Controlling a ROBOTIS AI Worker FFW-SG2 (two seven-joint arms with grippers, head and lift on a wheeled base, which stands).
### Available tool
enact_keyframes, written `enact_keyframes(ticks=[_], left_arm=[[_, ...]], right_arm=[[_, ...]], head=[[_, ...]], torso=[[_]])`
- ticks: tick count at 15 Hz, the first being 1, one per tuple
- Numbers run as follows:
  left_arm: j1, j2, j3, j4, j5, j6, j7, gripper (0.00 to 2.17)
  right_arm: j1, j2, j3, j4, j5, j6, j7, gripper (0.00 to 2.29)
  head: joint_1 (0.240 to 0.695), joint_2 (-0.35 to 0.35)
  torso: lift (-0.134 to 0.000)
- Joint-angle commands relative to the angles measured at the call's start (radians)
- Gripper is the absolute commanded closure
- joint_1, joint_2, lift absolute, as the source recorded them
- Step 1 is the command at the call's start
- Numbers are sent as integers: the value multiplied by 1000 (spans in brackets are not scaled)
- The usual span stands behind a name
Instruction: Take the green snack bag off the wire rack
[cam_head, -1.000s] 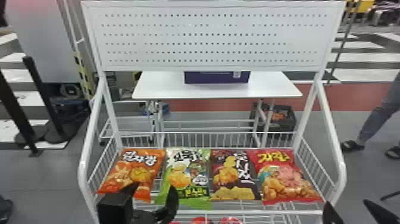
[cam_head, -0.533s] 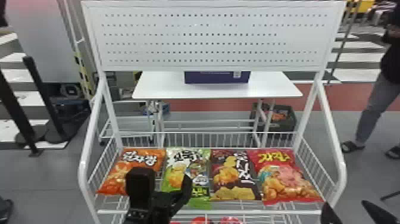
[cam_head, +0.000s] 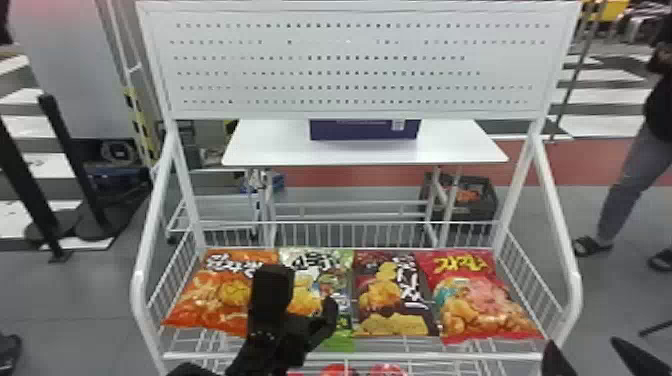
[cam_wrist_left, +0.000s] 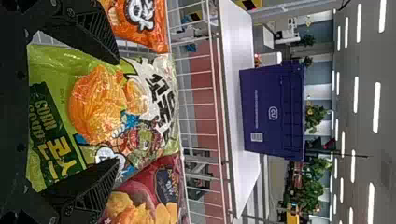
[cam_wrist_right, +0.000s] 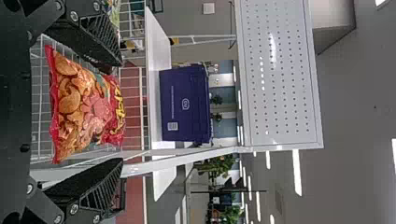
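Grey floor (cam_head: 75, 300) is spreading behind the rack (cam_head: 425, 356), where the green bag (cam_head: 315, 265) is lying, lower centre. Apparently lining up, the left hand (cam_wrist_left: 116, 111) is holding its fingers apart over it; the next move is probably calling for dipping, then pinching.
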Motion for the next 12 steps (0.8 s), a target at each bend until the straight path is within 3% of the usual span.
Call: enact_keyframes(ticks=[1,7,11,12], left_arm=[[-17,-2,-6,31,-1,10,8,154],[-39,-5,-7,47,6,84,2,218],[-50,-8,-7,53,11,139,-12,336],[-50,-8,-6,53,11,139,-12,458]], right_arm=[[-1,-1,-1,1,0,0,0,167],[-2,-5,-4,4,-2,0,0,167],[-2,-5,-4,2,-3,0,0,167],[-2,-5,-6,2,-5,0,0,167]], head=[[499,0],[499,0],[499,0],[499,0]], torso=[[0],[0],[0],[0]])
